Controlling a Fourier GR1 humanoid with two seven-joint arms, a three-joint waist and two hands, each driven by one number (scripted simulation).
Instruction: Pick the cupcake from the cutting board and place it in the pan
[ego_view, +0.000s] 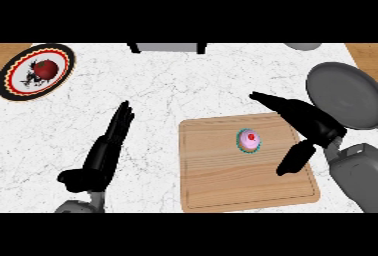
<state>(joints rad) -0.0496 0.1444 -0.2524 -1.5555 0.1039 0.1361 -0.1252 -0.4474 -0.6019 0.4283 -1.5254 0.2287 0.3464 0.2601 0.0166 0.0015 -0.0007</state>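
Small round pink cupcake (249, 140) sitting on a square wooden cutting board (221, 185), right hand (310, 122) spreading open beside it, left hand (107, 147) lying straight on white marble counter (184, 85), round grey pan (343, 95) waiting nearby

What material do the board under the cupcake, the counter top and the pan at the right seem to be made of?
The cutting board looks like light wood with a matt finish: parallel grain lines run across it. The counter top looks like white marble or a stone imitation, with thin grey veins. The pan looks like dark grey metal, plain and dull, though a coating cannot be ruled out.
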